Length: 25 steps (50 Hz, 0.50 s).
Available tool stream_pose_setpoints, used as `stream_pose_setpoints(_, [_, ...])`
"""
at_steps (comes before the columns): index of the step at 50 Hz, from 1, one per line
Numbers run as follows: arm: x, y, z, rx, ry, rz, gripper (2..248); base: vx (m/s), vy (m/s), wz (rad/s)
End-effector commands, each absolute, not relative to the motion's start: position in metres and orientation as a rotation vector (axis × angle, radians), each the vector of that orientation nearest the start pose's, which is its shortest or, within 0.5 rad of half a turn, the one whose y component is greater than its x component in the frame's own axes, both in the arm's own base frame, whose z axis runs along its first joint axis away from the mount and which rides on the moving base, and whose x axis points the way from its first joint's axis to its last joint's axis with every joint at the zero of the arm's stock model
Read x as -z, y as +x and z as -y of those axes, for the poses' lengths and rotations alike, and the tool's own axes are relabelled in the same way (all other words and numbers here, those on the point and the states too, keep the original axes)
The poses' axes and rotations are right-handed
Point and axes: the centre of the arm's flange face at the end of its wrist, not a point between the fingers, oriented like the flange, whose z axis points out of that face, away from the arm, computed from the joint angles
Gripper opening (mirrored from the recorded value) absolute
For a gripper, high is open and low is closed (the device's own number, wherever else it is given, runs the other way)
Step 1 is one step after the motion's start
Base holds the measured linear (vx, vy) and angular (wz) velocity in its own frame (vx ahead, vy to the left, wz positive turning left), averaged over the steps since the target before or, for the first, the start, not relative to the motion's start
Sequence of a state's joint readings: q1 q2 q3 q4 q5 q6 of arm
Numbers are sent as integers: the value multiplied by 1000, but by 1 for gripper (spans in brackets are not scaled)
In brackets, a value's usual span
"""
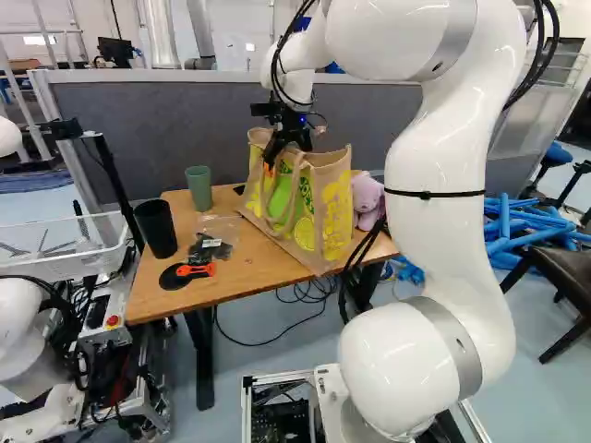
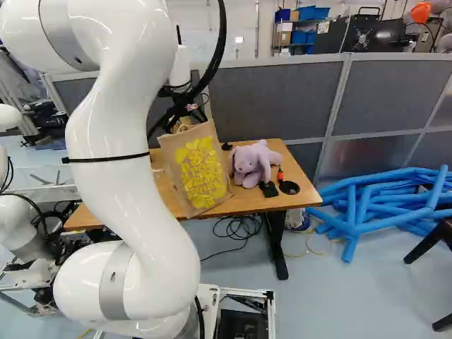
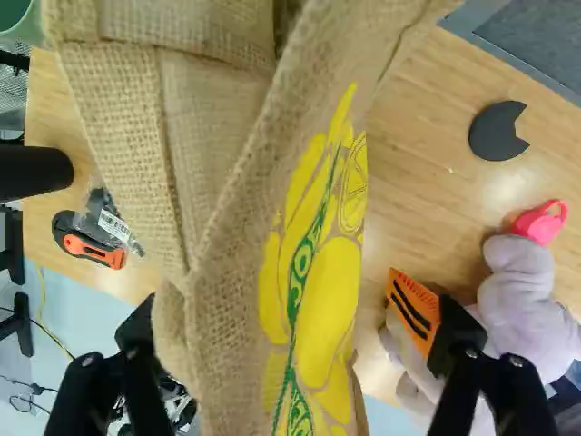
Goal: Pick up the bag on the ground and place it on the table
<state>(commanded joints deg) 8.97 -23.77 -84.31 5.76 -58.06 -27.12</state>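
Step in hand: placement, apparently near complete. The bag stands on the table, leaning slightly. My gripper is open, fingers spread either side of the fabric. Next: retract upward without snagging the bag. The left base view shows the green cup; the right base view does not, but exposes the whole plush rabbit.

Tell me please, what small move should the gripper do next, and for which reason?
I would ease the gripper slowly up and off the bag: the bag appears to stand on the table, and the fingers are open, with tabletop showing between the orange pad and the bag's side. Go gently, as the other finger is close to the cloth and might catch it.
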Motion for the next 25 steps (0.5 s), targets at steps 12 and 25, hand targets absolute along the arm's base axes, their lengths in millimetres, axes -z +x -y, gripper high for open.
stream_pose_setpoints(12, [-558, 595, -104, 101, -2933, 880, 247, 0, 0, 0])
stream_pose_setpoints(25, [-577, 588, -107, 149, -2932, 892, 247, 0, 0, 0])
